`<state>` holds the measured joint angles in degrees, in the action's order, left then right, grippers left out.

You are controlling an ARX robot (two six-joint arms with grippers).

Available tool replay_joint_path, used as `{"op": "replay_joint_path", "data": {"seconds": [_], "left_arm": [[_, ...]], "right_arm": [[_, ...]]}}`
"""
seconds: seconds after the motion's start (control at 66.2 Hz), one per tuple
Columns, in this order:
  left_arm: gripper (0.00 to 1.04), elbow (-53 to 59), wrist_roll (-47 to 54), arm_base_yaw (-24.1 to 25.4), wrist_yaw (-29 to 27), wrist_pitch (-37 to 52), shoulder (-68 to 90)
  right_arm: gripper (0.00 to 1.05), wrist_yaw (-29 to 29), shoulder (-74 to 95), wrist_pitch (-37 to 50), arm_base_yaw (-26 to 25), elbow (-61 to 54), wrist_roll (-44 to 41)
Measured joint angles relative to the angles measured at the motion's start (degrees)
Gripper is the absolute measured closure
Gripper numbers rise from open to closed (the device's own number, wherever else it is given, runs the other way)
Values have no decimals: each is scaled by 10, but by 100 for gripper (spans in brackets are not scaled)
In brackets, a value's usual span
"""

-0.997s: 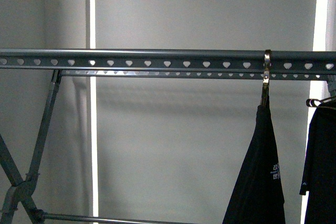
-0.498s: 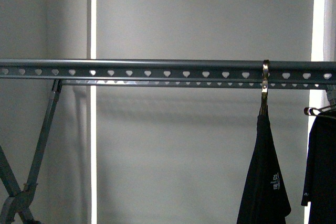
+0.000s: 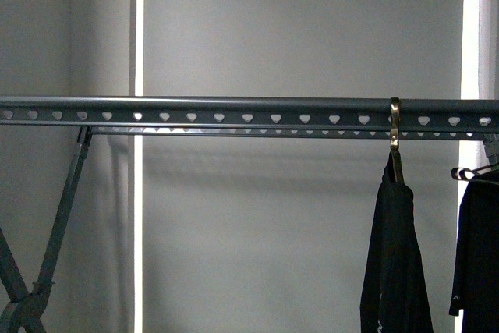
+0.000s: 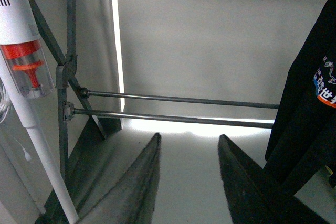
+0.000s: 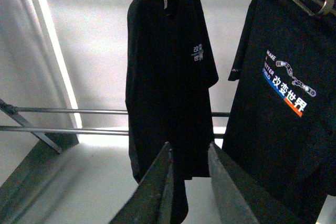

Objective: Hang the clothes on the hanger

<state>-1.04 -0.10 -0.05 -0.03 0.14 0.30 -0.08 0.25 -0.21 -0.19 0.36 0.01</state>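
Pale floor (image 4: 189,182); rack legs (image 4: 63,129) stand on it.

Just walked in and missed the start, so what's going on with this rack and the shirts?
Two black T-shirts hang from the grey rack's top rail. One hangs by a shiny hook over the rail; the printed one is beside it on a wire hanger. Both grippers, left and right, are open and hold nothing.

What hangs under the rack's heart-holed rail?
Under the heart-holed rail, a brass-coloured hook loops over it and carries a black T-shirt. A second black T-shirt hangs at the right edge; its hanger's hold on the rail is out of frame.
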Motion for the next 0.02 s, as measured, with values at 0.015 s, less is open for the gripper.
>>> {"op": "replay_joint_path", "data": {"seconds": [0.015], "left_arm": [[64,0,0,0,0,0,0]], "right_arm": [[71,0,0,0,0,0,0]]}}
